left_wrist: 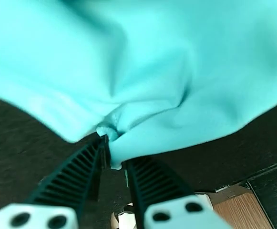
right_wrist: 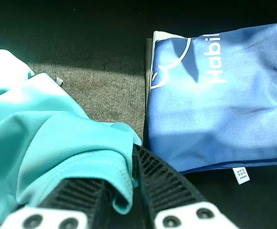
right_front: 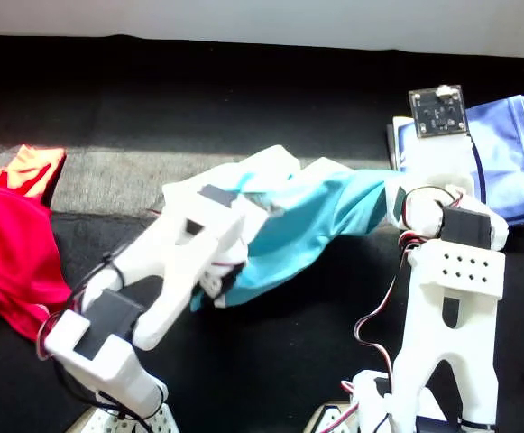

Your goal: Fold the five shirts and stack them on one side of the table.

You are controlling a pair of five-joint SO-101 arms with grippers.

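1. Currently left gripper (left_wrist: 113, 155) clamped on teal shirt (right_front: 307, 225) edge; right gripper (right_wrist: 132, 157) clamped on its other end; shirt stretched between them over table (right_front: 280, 361) centre.
2. Folded blue shirt (right_front: 510, 162) beside right gripper; red shirt (right_front: 9, 239) heaped at opposite side.

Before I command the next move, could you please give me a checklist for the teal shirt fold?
1. Grip of left end effector on teal shirt: ok, shut on fabric.
2. Grip of right end effector on its edge: ok.
3. Is the teal shirt smooth between the arms: not ok, bunched.
4. Is the blue shirt folded flat: ok.
5. Is the red shirt folded: not ok, crumpled.
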